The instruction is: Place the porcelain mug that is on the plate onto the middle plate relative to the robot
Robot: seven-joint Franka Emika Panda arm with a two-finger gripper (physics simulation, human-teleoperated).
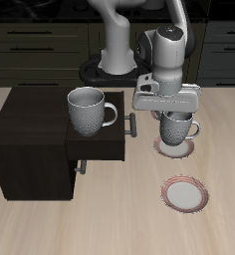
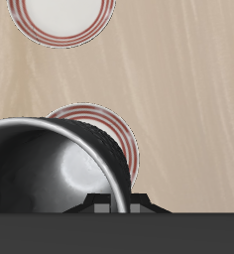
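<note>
Porcelain mug (image 1: 177, 127): sits on the plate (image 1: 175, 148), awaiting lifting.
Gripper (image 1: 165, 113): directly above mug; finger spacing cannot be told.
Middle plate (image 1: 185, 193): bare, nearer table's front than mug.

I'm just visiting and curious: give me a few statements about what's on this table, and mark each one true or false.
1. The porcelain mug is above a plate with a reddish-brown rim. True.
2. The hand is far from that mug, over bare table. False: it is right at the mug, its fingers down at the rim.
3. A speckled mug stands on top of the dark cabinet. True.
4. The plate nearer the table's front edge has a mug on it. False: it is empty.
5. The cabinet's drawer is fully closed. False: it is pulled out.
</note>
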